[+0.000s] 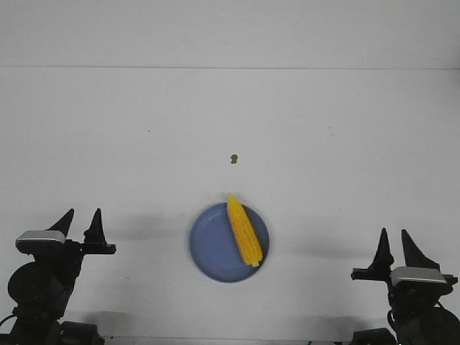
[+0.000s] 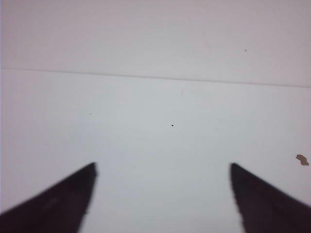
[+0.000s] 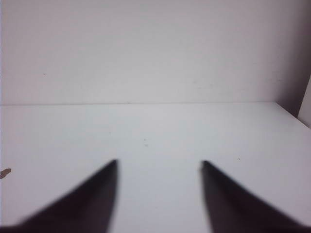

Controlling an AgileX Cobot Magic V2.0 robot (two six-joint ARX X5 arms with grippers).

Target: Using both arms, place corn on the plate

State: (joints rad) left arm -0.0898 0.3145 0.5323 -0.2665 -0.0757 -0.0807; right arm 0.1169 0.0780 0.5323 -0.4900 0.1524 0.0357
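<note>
The yellow corn [image 1: 244,229] lies across the right half of the blue plate [image 1: 212,248] in the front view, its pointed tip over the far rim. My left gripper [image 1: 83,219] is open and empty at the near left, well apart from the plate. My right gripper [image 1: 396,242] is open and empty at the near right, also well apart. In the left wrist view the gripper [image 2: 163,167] shows only bare white table between its spread fingers. The right wrist view shows the same for that gripper [image 3: 159,164]. Corn and plate are out of both wrist views.
A tiny brown speck [image 1: 233,159] lies on the white table beyond the plate; it also shows in the left wrist view [image 2: 302,159] and at the edge of the right wrist view [image 3: 4,173]. The table's far edge meets a white wall [image 1: 230,32].
</note>
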